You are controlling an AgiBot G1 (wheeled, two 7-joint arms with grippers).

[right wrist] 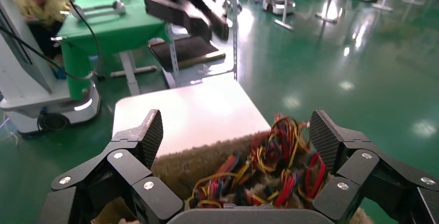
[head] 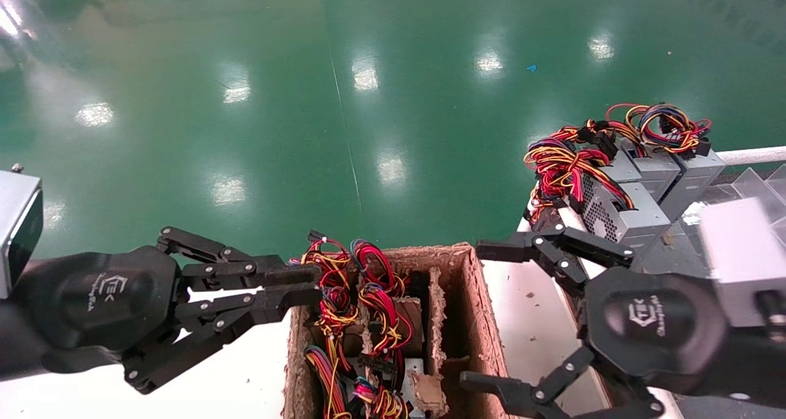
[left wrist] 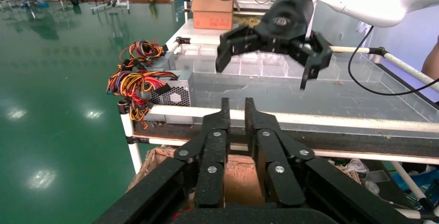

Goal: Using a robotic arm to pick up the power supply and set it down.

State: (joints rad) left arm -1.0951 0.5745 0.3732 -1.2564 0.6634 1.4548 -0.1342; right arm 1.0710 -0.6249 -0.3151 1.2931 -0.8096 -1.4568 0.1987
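Head view, first observation: I found the right gripper (head: 485,311) of the white robotic arm hovering just beside the right wall of a brown pulp-cardboard box (head: 476,321), its black linked fingers spread wide and holding nothing. The right wrist view confirmed this: both textured fingertips (right wrist: 151,137) stood far apart above the box's near end (right wrist: 207,157), with a tangle of coloured wires visible between them below.

I noted the left gripper (head: 301,287) at the box's left edge, its fingers drawn almost together with only a thin gap, gripping nothing; its tips touched or nearly touched the wire bundle there, I could not tell which.

Inside the box lay power supplies, largely hidden beneath thick bundles of red, yellow, orange and black wires (head: 368,302); small patches of grey metal casing (head: 412,370) showed near the bottom.

Separately, I recorded a row of small grey metal power supply boxes (head: 620,213) with perforated vent sides, standing on the adjacent rack (left wrist: 290,115) to the right, wires piled on top.
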